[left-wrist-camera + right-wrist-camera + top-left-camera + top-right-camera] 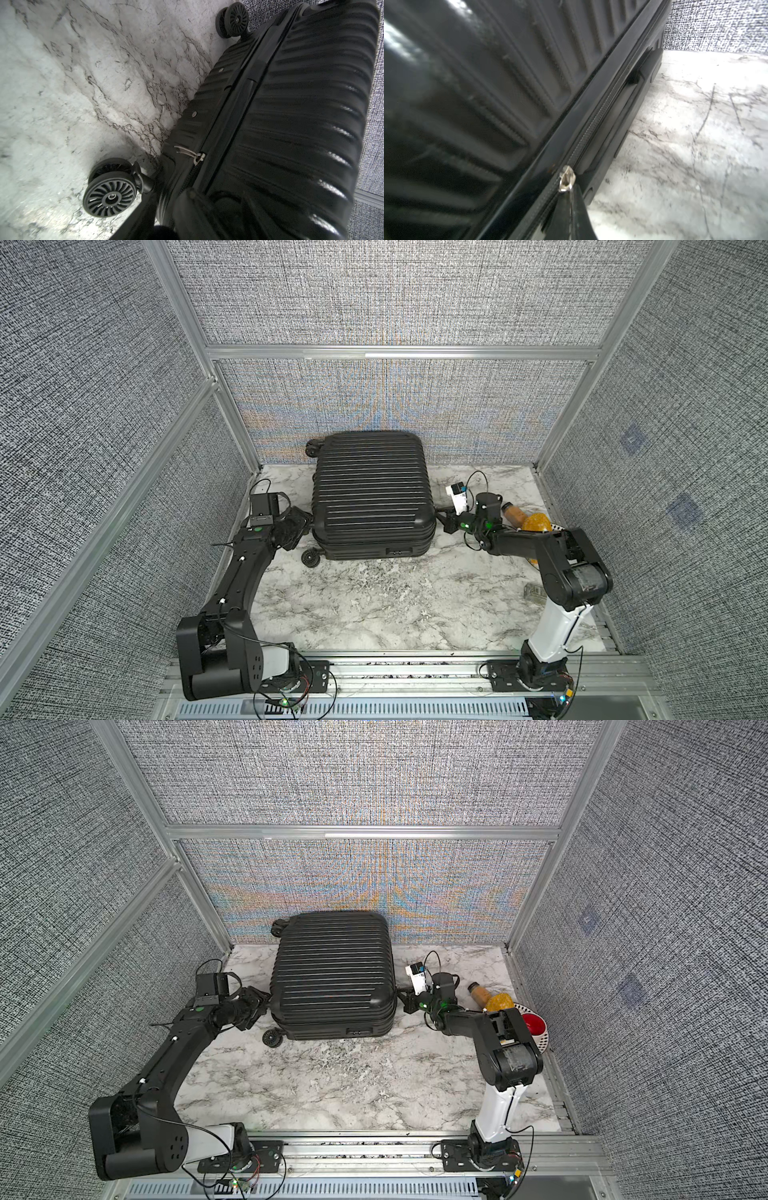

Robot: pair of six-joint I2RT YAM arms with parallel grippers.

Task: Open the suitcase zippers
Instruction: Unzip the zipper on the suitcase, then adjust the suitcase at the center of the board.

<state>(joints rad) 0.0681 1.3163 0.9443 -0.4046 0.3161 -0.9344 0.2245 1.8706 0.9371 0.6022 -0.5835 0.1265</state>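
The black ribbed suitcase (pixel 374 493) (pixel 332 969) lies flat at the back of the marble table (pixel 374 605), shells closed. My right gripper (pixel 442 520) (pixel 571 207) is at its right side near the front corner, shut on the pull of a silver zipper slider (pixel 566 178). The zipper track (pixel 602 116) runs on closed beyond the slider. My left gripper (pixel 299 526) (pixel 170 205) rests against the case's left side by the front wheel (pixel 110 197), jaws apart and dark and blurred. A second slider with a pale tag (pixel 198 156) sits on that side's seam.
Behind my right arm stand a brown bottle (pixel 478 992), a yellow object (pixel 498 1002) and a red bowl on a white plate (pixel 534 1023). A small clear box (pixel 534 593) lies near the right wall. Fabric walls enclose the table on three sides.
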